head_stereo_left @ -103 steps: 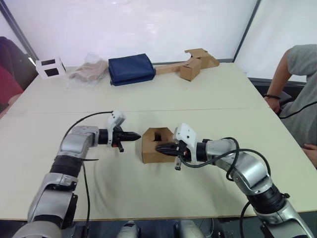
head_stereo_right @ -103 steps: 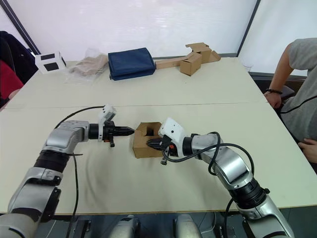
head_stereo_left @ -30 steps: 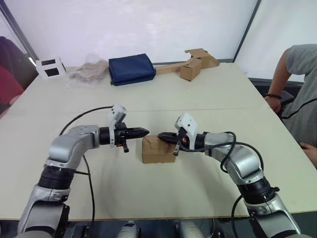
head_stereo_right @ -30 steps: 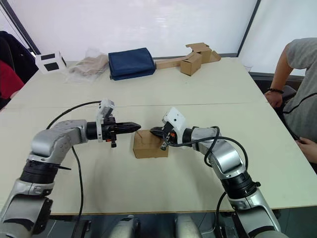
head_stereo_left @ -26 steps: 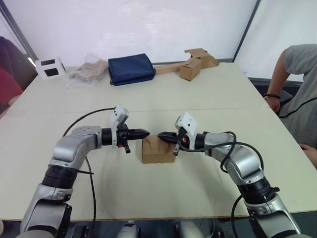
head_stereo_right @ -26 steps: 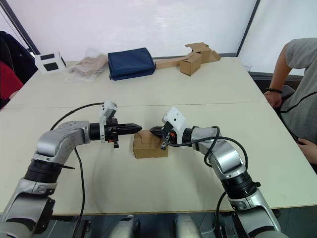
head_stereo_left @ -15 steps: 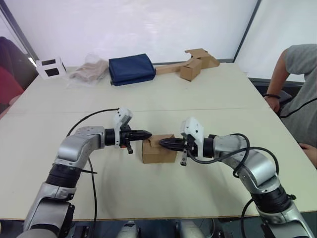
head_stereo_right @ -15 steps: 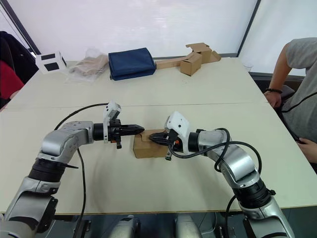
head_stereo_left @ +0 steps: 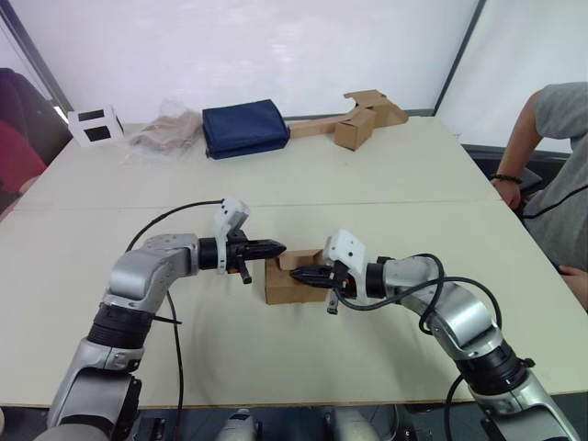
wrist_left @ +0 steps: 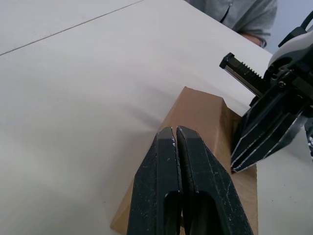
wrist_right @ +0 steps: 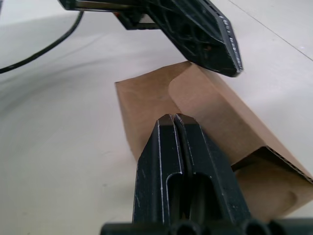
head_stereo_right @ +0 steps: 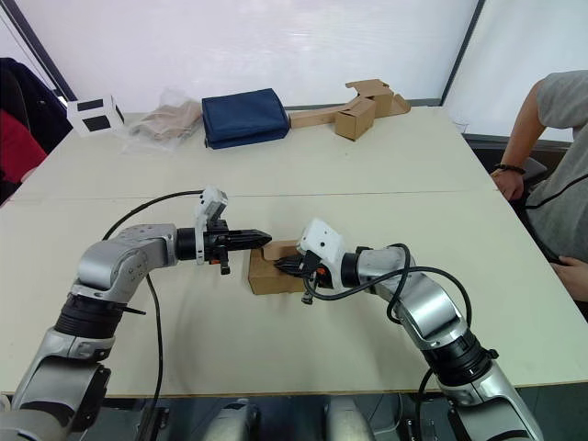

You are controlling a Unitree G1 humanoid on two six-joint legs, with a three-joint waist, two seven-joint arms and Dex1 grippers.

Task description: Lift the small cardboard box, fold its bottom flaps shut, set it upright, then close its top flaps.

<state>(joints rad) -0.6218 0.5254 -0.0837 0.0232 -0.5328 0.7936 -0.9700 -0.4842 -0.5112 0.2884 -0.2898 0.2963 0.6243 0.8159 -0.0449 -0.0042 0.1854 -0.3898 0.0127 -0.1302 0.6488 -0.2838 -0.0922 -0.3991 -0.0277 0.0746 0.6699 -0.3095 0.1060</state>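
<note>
2 claws, both clenched on nothing, meet over the small cardboard box (head_stereo_left: 292, 278) standing mid-worktop (head_stereo_left: 303, 175). Left claw (head_stereo_left: 280, 247) at its far-left top edge, right claw (head_stereo_left: 299, 274) on top; top flaps don't all look folded down.

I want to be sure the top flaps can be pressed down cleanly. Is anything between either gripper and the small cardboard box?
Nothing visible. The left gripper and right gripper, both shut, sit right over the small cardboard box, tips at its top flaps, with no other object between them.
</note>
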